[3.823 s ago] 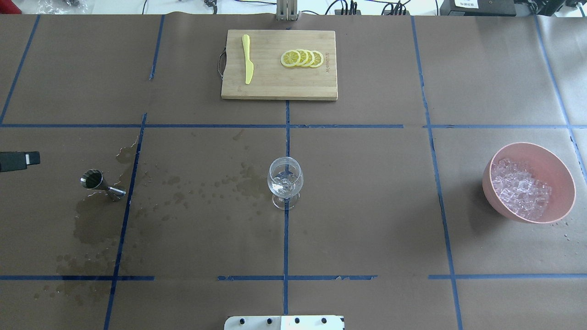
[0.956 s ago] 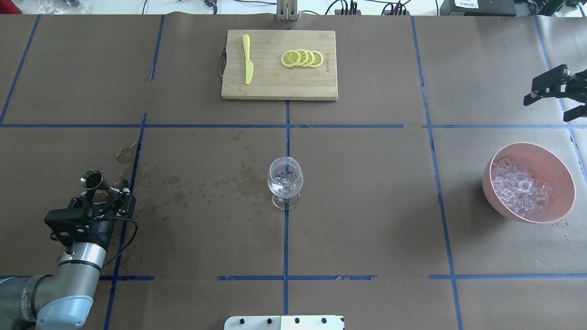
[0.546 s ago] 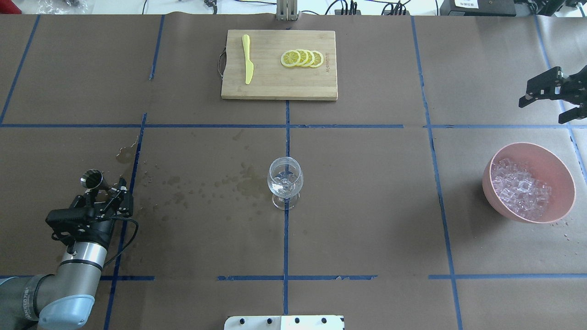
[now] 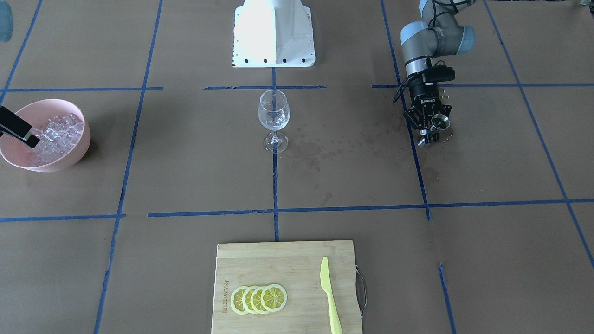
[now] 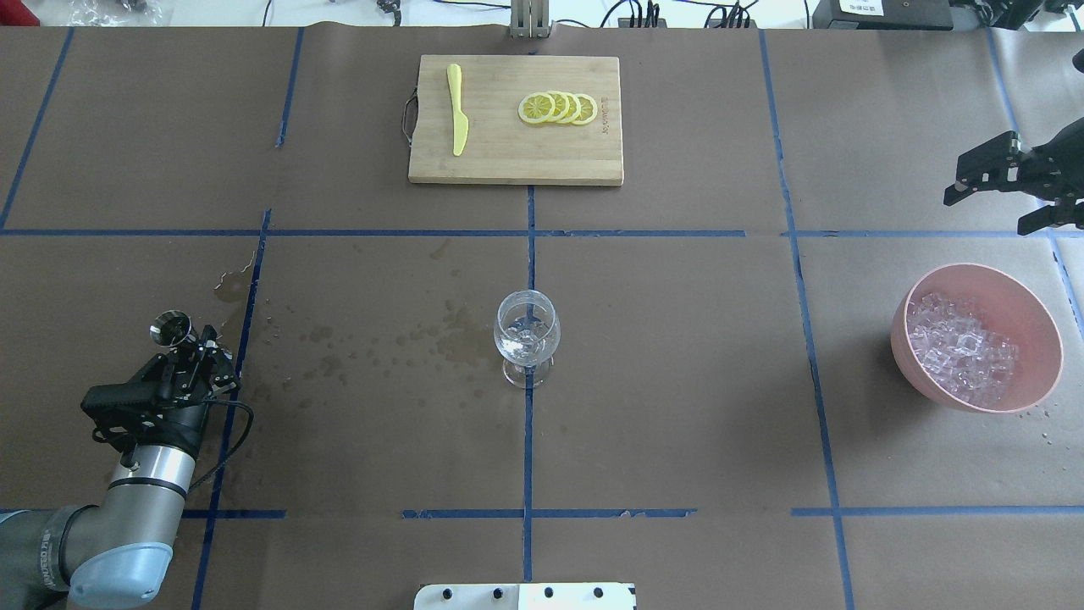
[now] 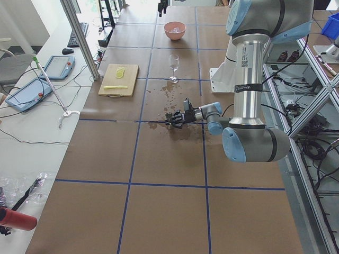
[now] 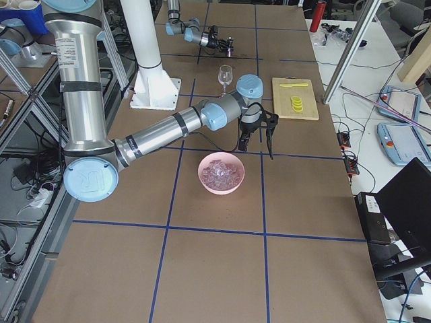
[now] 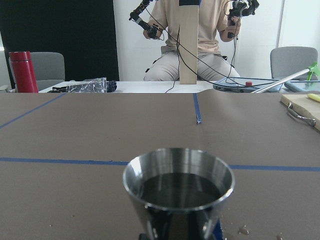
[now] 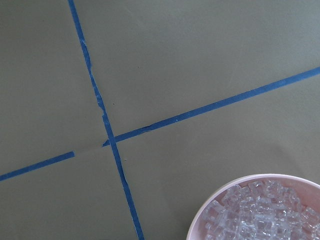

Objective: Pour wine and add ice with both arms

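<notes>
Board (image 5: 508,161) holds knife (image 5: 457,110) (lemon slices (image 5: 559,108) beside).

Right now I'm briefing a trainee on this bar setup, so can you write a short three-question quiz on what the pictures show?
1. True or false: the right gripper is shut on an ice cube.
2. What does the left gripper hold? A) yellow knife B) metal jigger C) lemon slice
3. Fill in: the ice lies in the pink ____.
Key: 1 false, it is open and empty; 2 B; 3 bowl.
</notes>
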Controlling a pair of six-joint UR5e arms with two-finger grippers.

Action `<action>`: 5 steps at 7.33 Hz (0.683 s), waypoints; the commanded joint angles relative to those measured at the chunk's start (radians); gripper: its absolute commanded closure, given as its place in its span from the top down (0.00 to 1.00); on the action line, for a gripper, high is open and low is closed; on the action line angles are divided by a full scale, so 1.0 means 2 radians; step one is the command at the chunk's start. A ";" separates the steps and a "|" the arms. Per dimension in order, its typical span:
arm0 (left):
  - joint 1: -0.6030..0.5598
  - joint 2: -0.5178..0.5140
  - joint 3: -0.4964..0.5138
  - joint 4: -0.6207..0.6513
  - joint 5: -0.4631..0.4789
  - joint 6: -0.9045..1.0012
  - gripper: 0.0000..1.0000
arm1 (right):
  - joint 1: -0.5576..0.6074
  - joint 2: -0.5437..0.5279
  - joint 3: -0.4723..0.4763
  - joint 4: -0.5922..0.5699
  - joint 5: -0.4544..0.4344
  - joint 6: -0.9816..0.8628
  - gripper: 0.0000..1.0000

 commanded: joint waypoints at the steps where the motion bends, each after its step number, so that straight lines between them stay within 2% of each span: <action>1: -0.004 0.005 -0.016 0.000 0.000 0.000 0.00 | -0.022 0.000 0.010 0.001 -0.019 0.024 1.00; 5: -0.008 0.012 -0.087 -0.001 0.000 0.032 0.00 | -0.063 -0.004 0.016 0.009 -0.065 0.047 1.00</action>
